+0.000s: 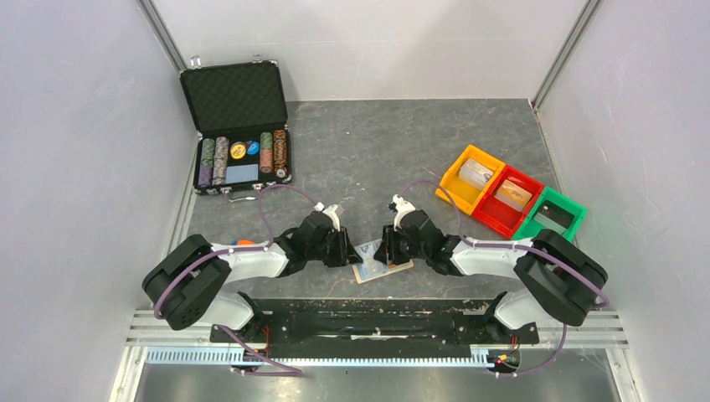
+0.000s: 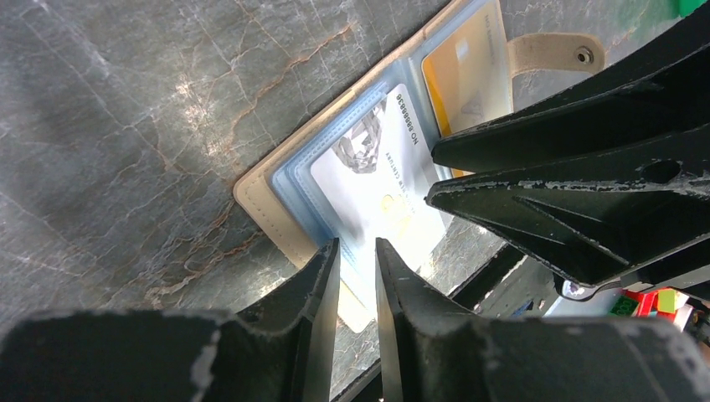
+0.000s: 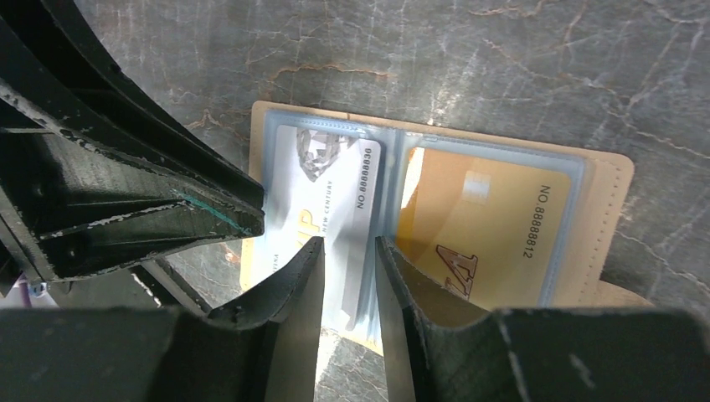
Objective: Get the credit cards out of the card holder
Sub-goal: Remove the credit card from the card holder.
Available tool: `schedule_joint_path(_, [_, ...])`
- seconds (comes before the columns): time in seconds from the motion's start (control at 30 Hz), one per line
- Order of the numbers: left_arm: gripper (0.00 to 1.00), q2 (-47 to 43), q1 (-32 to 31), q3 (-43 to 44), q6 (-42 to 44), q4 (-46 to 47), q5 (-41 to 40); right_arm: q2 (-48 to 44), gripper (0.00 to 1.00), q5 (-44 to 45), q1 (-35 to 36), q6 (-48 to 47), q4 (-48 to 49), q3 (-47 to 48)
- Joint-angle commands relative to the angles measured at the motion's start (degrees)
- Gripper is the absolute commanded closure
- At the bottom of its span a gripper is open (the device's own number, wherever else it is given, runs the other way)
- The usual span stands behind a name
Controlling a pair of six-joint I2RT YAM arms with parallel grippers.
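Observation:
The card holder (image 1: 393, 270) lies open and flat near the table's front edge, with a tan rim (image 2: 261, 203), blue sleeves and a tab (image 2: 548, 54). A white credit card (image 2: 377, 188) sits in one sleeve, its near end lying within the rim. A gold-orange credit card (image 3: 490, 213) fills the other sleeve. My left gripper (image 2: 357, 249) hovers over the white card's near end, jaws a narrow gap apart, holding nothing. My right gripper (image 3: 347, 244) stands over the fold between the cards, jaws also narrowly apart. Both grippers (image 1: 347, 249) (image 1: 387, 247) nearly touch tip to tip.
A black foam-lined chip case (image 1: 236, 126) stands open at the back left. Orange (image 1: 471, 177), red (image 1: 509, 199) and green (image 1: 551, 216) bins stand at the right. The black base rail (image 1: 368, 322) runs just in front of the card holder.

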Motion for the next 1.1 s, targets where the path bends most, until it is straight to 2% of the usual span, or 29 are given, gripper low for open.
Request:
schedule_joint_path(0.0, [0.71, 1.6, -0.2, 0.1, -0.1, -2.0, -1.5, -1.8, 0.69, 4.0, 0.2, -1.6, -3.1, 1.1])
schedule_joint_path(0.17, [0.73, 2.2, -0.2, 0.3, 0.3, -2.7, -1.9, -1.9, 0.68, 3.2, 0.3, -1.7, -3.1, 0.9])
schedule_joint_path(0.5, [0.74, 3.0, -0.2, 0.0, -0.2, -1.0, -0.7, -0.7, 0.69, -2.5, 0.2, 0.8, 4.1, -1.8])
schedule_joint_path(0.7, [0.75, 3.4, -0.2, -0.5, -0.3, -0.4, -0.5, -1.2, 0.78, -4.1, -0.8, 2.2, 7.9, -3.9])
schedule_joint_path(0.9, [0.75, 3.8, -0.2, -0.7, -0.3, -0.3, -0.6, -2.9, 0.99, -5.6, -2.2, 3.0, 11.4, -6.4])
schedule_joint_path(1.07, [0.75, 4.4, -0.2, -0.6, -0.1, -0.6, -1.0, -4.6, 1.0, -6.9, -3.8, 2.8, 11.9, -7.8])
